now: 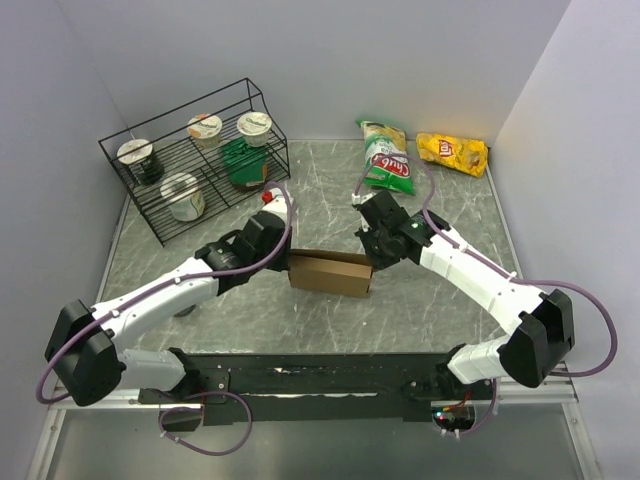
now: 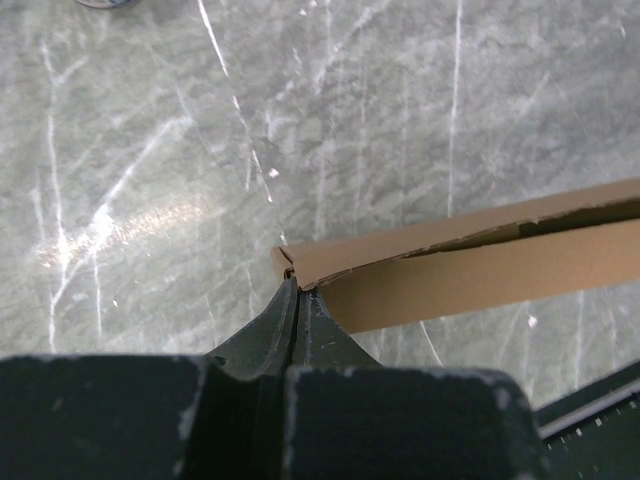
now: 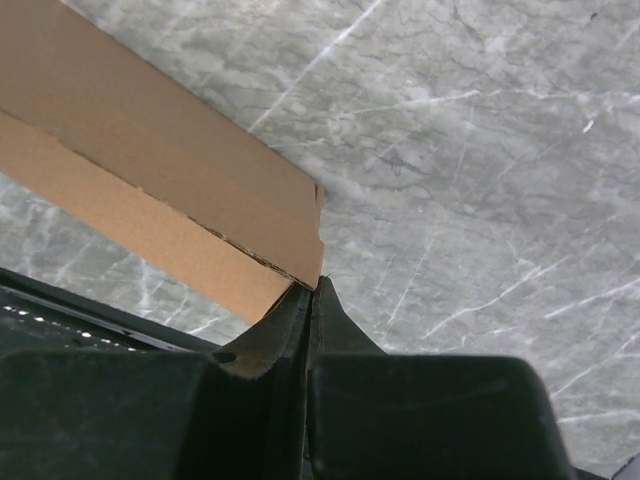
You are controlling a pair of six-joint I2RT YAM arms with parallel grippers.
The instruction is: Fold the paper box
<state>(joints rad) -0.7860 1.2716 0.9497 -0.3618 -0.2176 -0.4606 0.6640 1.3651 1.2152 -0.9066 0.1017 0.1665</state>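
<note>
The paper box [image 1: 330, 272], folded into a flat brown cardboard strip, is shown held up above the marbled table [image 1: 330, 190] between the two grippers. The left gripper [image 2: 298, 292] is clenched, its tips touching one end corner. The right gripper [image 3: 312, 290] is clenched at the opposite corner. Whether cardboard is pinched cannot be told.

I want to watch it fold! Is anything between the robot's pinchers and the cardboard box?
Nothing visible. The left gripper and the right gripper touch the paper box at its end corners.
</note>
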